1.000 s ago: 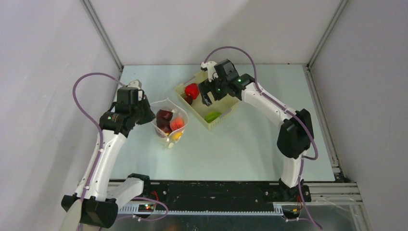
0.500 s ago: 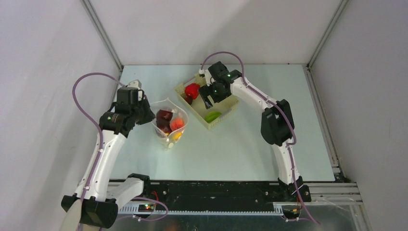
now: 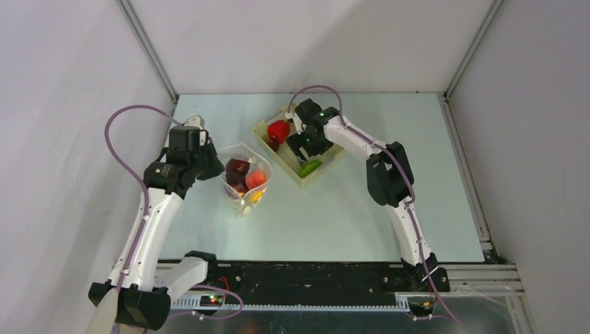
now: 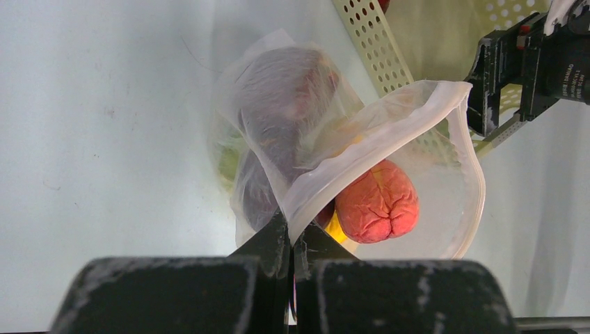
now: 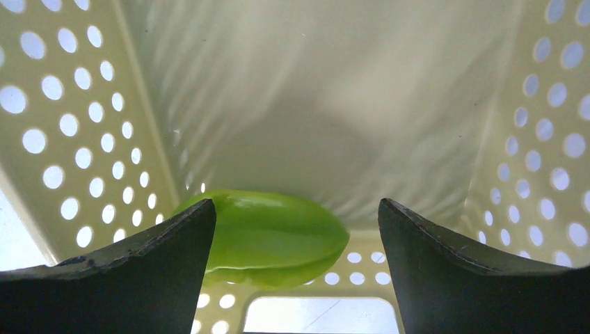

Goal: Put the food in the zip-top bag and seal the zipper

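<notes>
Zip-top bag (image 3: 245,182) upright on table (image 3: 362,216), just left of pale yellow perforated basket (image 3: 280,158) and apart from it, mouth gaping upward, not sealed. Inside bag: dark purple piece (image 3: 238,167) toward far side, orange-red piece (image 3: 257,179) beside it, yellow piece (image 3: 256,197) lower down, all packed against each other. In left wrist view, same dark purple piece (image 4: 285,104) veiled by clear film, orange-red piece (image 4: 378,202) exposed through open mouth, faint green tint behind film at left, identity not determinable. Left gripper (image 3: 209,161) at left side of bag, fingers pressed together on mouth rim, film pinched between them (image 4: 292,233). Remaining food in basket: red piece (image 3: 278,129) at far-left end, small dark piece (image 3: 273,145) touching it, green piece (image 3: 308,168) at near end against end wall. Right gripper (image 3: 305,148) lowered inside basket between red piece and green piece, jaws wide apart, nothing held. In right wrist view, green piece (image 5: 268,236) on basket floor just ahead of fingertips, nearer left finger; contact with that finger not determinable. Right gripper (image 5: 296,209) aimed at basket floor.
</notes>
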